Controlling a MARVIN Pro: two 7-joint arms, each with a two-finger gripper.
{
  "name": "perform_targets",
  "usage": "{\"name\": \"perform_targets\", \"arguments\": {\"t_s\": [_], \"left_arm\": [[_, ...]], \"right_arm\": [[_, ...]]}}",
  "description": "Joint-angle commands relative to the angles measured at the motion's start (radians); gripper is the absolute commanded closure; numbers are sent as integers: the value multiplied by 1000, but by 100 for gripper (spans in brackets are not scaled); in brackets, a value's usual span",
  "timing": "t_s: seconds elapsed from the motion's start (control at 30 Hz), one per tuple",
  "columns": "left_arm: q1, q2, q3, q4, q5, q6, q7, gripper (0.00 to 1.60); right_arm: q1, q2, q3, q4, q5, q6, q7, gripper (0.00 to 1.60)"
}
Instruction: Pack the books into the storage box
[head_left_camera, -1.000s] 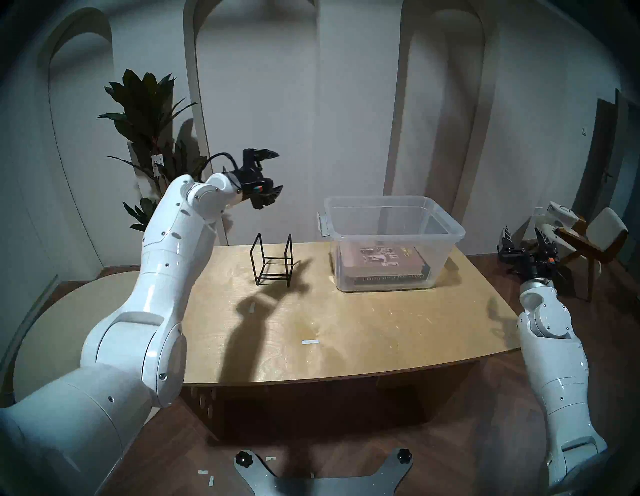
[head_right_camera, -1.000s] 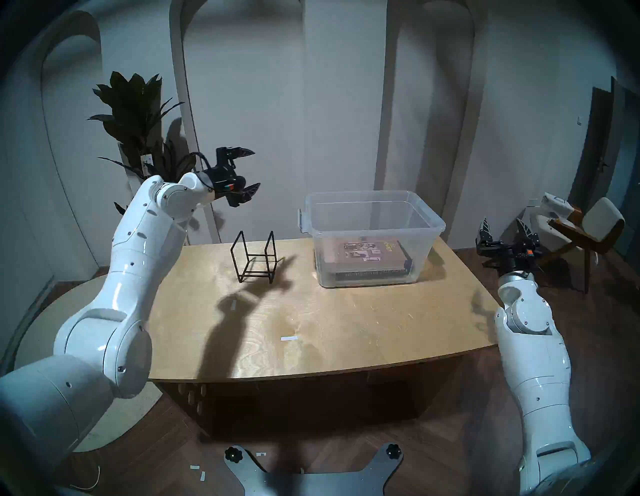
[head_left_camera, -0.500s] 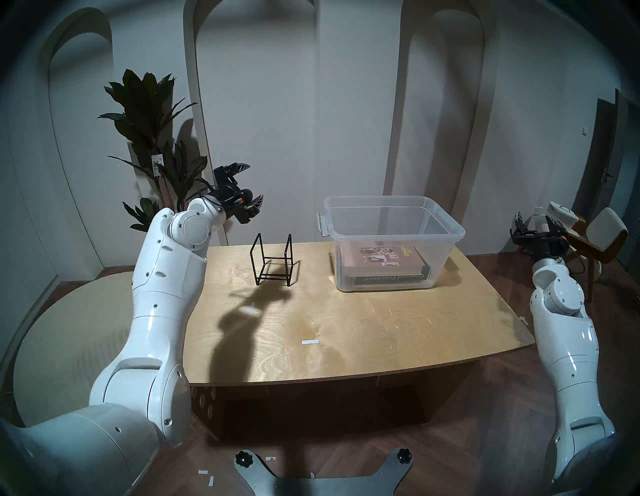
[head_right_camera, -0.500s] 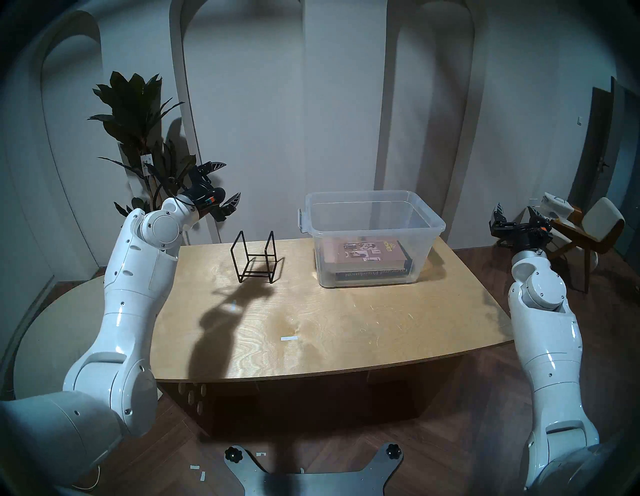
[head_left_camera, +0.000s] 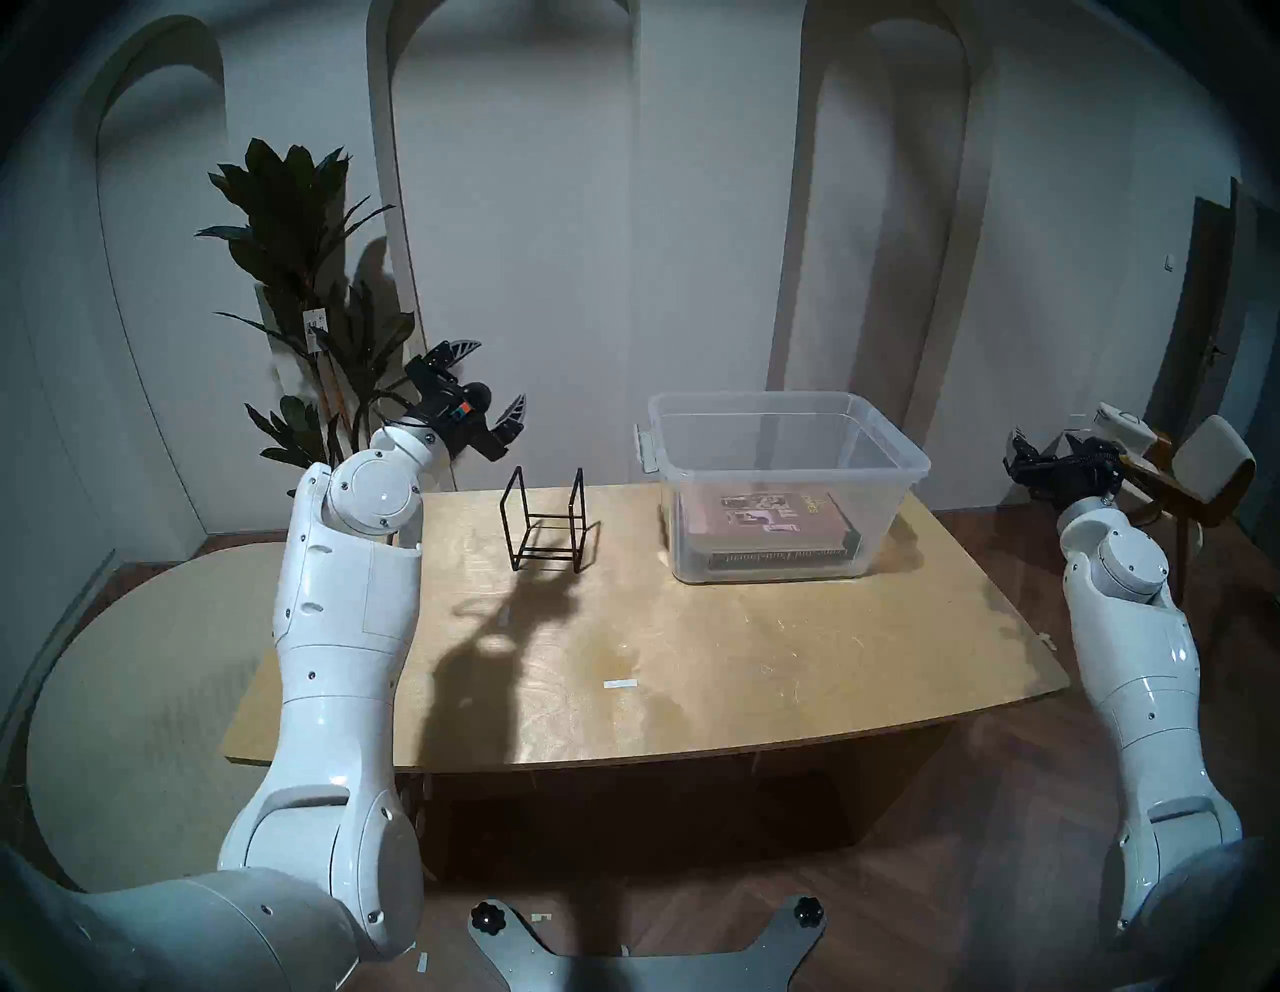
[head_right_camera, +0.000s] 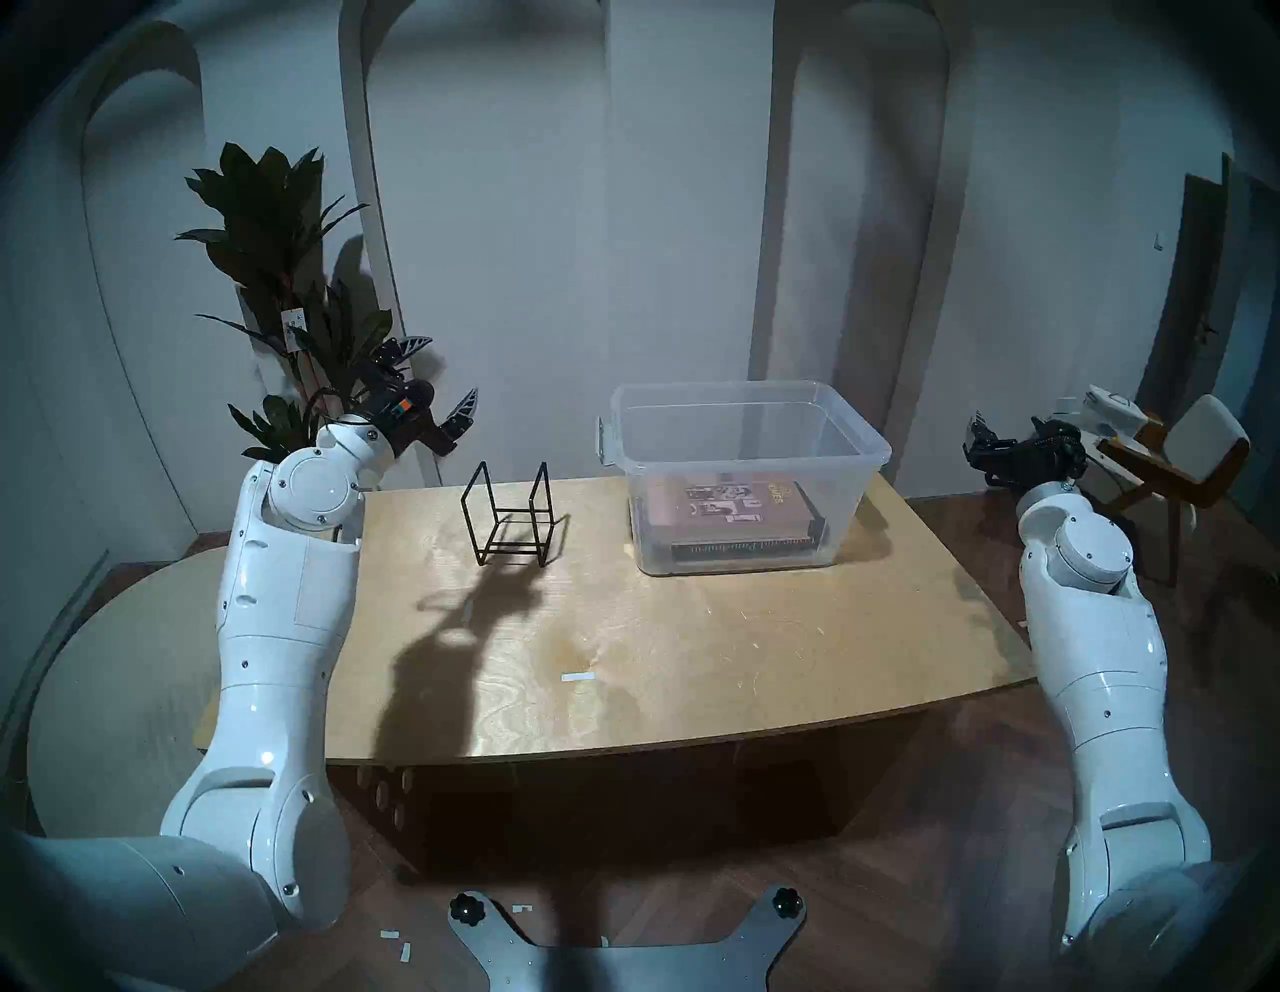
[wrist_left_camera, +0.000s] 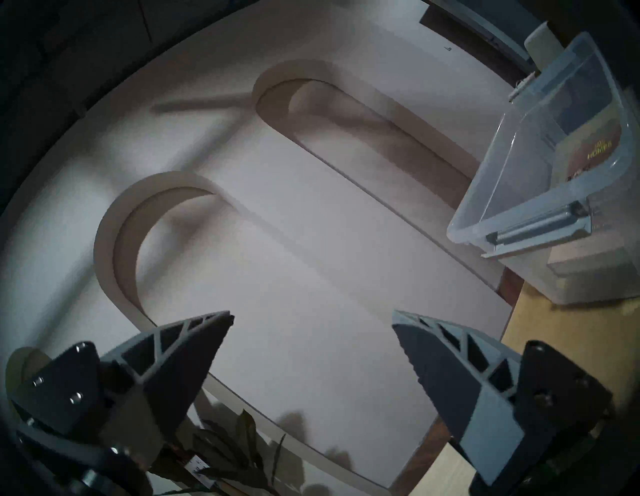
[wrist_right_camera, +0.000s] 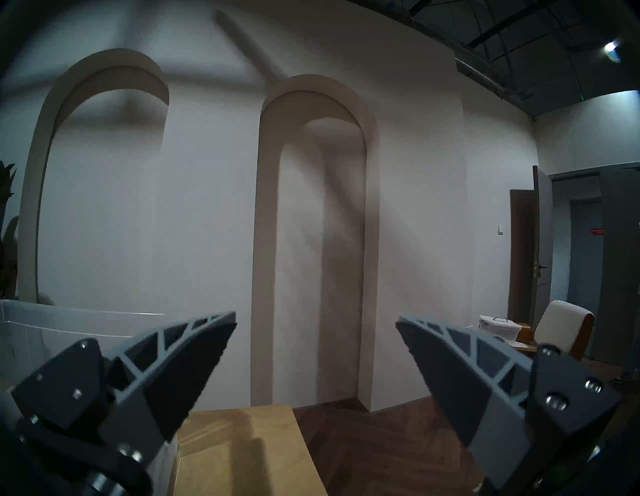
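The storage box (head_left_camera: 786, 429) serves as the landmark: it stands on the far right part of the desk (head_left_camera: 692, 658), and both books lie flat inside it, stacked, the reddish-brown book (head_left_camera: 762, 516) with cover pictures on top of the black book (head_left_camera: 776, 556), whose lettered spine faces the near wall of the box. To the left of the box, well apart from it, an empty black wire rack (head_left_camera: 547, 519) stands upright on the desk. Farther left of the box and higher than its rim, the left end effector (head_left_camera: 495, 388) hangs in the air with its jaws spread wide and nothing between them, in front of a potted plant (head_left_camera: 298, 277). To the right of the box, off the desk edge, the right end effector (head_left_camera: 1053, 454) is likewise spread open and empty, near a chair (head_left_camera: 1212, 457)
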Motion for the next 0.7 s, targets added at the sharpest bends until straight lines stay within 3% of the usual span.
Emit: {"name": "perform_targets", "arguments": {"t_s": [0.0,0.67], "left_arm": [[5,-31,-8,-76,-32,44,-28,0],[11,-40,-15,-101,-32,82,-58,0]], "right_arm": [[50,23,6,-5,8,-6,20,0],[59,23,7,7,9,-11,37,0]]}}
